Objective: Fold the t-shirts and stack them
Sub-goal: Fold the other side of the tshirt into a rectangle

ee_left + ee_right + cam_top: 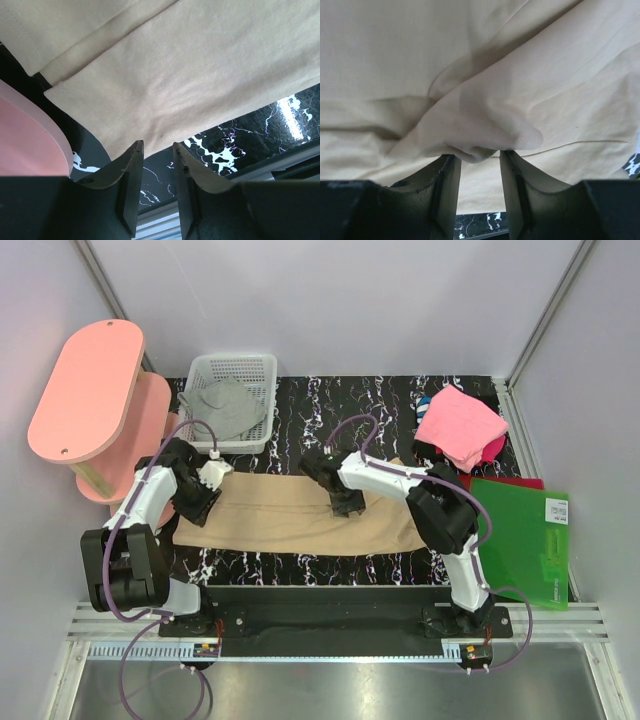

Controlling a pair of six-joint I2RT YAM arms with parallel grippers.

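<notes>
Where bunched, t-shirt (470, 75) at part-open right claw (478, 156).

Large tan cloth t-shirt (285, 515): folded into a long flat band running left to right across the near half of the black white-veined table (300, 405). It is smooth at its left end, where a stitched hem shows, and bunched into a soft rounded fold near its middle.
Grey cloth t-shirt (228, 408): crumpled and unfolded in the white plastic mesh basket (235, 360).
Bright pink cloth t-shirt (460, 425): folded into a tilted square on top of a heap of dark and red cloth (492, 452) at the far right.
</notes>
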